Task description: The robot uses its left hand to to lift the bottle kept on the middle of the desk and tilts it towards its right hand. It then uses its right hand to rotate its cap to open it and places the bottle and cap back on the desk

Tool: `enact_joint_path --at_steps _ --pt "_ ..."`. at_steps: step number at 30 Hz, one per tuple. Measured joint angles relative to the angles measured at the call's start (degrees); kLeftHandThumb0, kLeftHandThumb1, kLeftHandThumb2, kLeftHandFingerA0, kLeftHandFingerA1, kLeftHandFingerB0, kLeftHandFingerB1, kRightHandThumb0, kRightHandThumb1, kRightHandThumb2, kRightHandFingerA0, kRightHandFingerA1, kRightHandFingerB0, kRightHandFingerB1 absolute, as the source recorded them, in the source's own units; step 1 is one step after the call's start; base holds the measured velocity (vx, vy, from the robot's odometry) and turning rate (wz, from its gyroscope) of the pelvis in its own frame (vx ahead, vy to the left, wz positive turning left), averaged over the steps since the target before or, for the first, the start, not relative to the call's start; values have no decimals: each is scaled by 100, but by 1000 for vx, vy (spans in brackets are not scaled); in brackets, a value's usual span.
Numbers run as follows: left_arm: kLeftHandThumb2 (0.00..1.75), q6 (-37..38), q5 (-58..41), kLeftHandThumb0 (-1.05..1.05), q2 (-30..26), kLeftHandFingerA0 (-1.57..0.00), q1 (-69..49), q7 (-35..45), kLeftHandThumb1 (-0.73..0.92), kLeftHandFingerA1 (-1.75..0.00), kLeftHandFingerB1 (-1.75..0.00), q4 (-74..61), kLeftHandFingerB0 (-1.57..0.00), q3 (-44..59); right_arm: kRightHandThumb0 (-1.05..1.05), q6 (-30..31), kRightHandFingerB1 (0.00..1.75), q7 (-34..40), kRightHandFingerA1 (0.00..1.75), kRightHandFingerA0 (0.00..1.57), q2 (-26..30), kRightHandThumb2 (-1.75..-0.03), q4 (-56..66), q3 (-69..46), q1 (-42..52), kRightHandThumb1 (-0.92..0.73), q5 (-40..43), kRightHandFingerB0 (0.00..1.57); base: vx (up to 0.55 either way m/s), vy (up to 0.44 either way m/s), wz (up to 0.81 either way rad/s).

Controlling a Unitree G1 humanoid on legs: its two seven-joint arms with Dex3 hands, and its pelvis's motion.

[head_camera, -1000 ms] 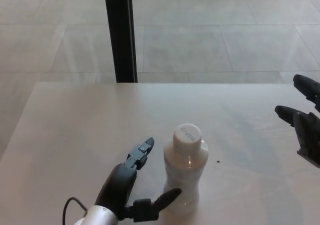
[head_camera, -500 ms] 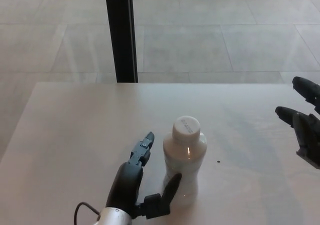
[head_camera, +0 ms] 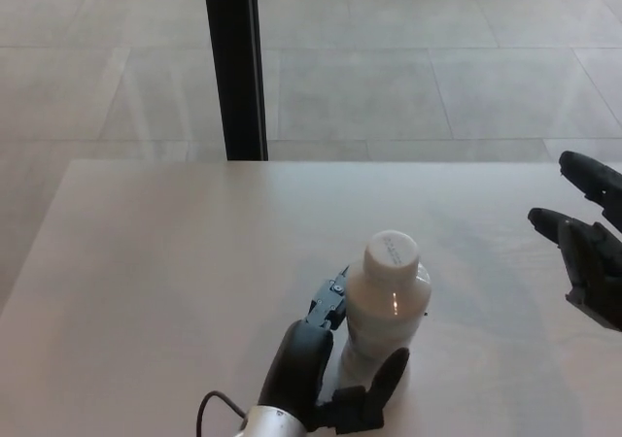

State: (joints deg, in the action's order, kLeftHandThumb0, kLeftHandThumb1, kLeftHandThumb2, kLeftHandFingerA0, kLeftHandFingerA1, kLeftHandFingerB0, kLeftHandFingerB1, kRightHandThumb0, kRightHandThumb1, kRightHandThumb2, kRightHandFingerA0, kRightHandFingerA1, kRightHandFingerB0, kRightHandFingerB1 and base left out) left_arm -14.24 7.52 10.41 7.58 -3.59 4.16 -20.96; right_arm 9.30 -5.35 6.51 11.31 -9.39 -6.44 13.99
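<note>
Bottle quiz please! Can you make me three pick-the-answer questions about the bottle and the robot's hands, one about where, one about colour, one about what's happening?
1. Where is the bottle on the desk?
A. far back corner
B. near the front edge, about the middle
C. left edge

2. What colour is the cap?
A. white
B. red
C. blue

3. What is the right hand doing?
A. twisting the cap
B. holding the bottle
C. open at the right edge, touching nothing

Answers: 1 B, the bottle stands low in the head view near the middle. 2 A, the cap is white like the bottle. 3 C, its fingers are spread apart, well away from the bottle, while the left hand is still open beside the bottle.
</note>
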Motion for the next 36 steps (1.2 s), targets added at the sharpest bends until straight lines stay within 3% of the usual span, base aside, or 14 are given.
enact_joint_path --at_steps 1,6,16,18,19,20,21,22,31,32,33,34,35,36 --pt "104 0 16 -104 15 0 64 -4 53 -26 -14 35 0 -10 -65 0 32 2 54 35 1 -63 -8 -4 0 -74 -12 33 0 0 0" --pt "99 20 53 -105 56 0 468 -85 52 -27 -15 186 0 70 -70 0 32 2 59 38 3 -62 -63 -20 -8 -71 -33 35 0 0 0" --pt "89 -58 221 -105 185 0 811 -437 47 -20 -6 416 0 82 -67 -1 31 49 60 42 0 -63 -88 -75 -22 -73 -55 35 0 0 0" --pt "73 -95 273 -71 203 0 863 -478 55 0 0 523 0 15 -68 -2 32 93 60 44 3 -63 -89 -94 -22 -74 -96 36 0 0 0" --pt "62 -105 289 -70 215 0 901 -489 60 0 0 585 0 -29 -68 -6 47 111 65 42 9 -96 -93 -104 -22 -58 -121 28 0 0 0" --pt "65 -117 302 -68 229 0 941 -495 58 -7 0 632 0 -62 -67 -11 32 129 62 46 12 -62 -100 -117 -22 -72 -142 38 0 0 0" --pt "79 -124 306 -69 236 0 960 -498 48 -28 0 648 0 -75 -67 -13 32 137 62 46 12 -62 -103 -122 -22 -71 -150 40 0 0 0" --pt "63 -151 342 -69 261 0 1039 -505 54 -18 0 710 0 -141 -70 -14 48 169 67 46 11 -94 -115 -147 -23 -58 -174 34 0 0 0" --pt "79 -416 455 -57 282 -1 1097 -320 42 -58 0 788 0 -607 -61 4 49 423 70 49 -129 -92 -97 -331 -58 -56 -239 37 0 0 0" --pt "77 -416 453 -55 282 -17 1097 -313 43 -67 0 803 0 -612 -56 12 34 460 69 50 -158 -61 -82 -362 -58 -69 -239 44 0 0 0" --pt "81 -415 449 -50 283 -37 1097 -313 50 -77 0 811 0 -616 -56 23 50 492 73 52 -177 -93 -68 -388 -59 -56 -237 37 0 0 0" --pt "79 -412 446 -32 283 -63 1092 -317 59 -100 -1 814 0 -617 -56 35 50 520 74 54 -190 -92 -52 -408 -61 -56 -237 36 0 0 0" --pt "79 -389 446 -32 285 -63 1089 -341 59 -100 -1 832 0 -624 -56 39 50 551 74 54 -204 -92 -47 -428 -66 -56 -240 36 0 0 0" --pt "89 -330 446 -10 286 -79 1078 -387 75 -120 -21 873 -1 -633 -52 40 34 592 71 56 -218 -62 -47 -437 -77 -69 -248 44 0 0 0"
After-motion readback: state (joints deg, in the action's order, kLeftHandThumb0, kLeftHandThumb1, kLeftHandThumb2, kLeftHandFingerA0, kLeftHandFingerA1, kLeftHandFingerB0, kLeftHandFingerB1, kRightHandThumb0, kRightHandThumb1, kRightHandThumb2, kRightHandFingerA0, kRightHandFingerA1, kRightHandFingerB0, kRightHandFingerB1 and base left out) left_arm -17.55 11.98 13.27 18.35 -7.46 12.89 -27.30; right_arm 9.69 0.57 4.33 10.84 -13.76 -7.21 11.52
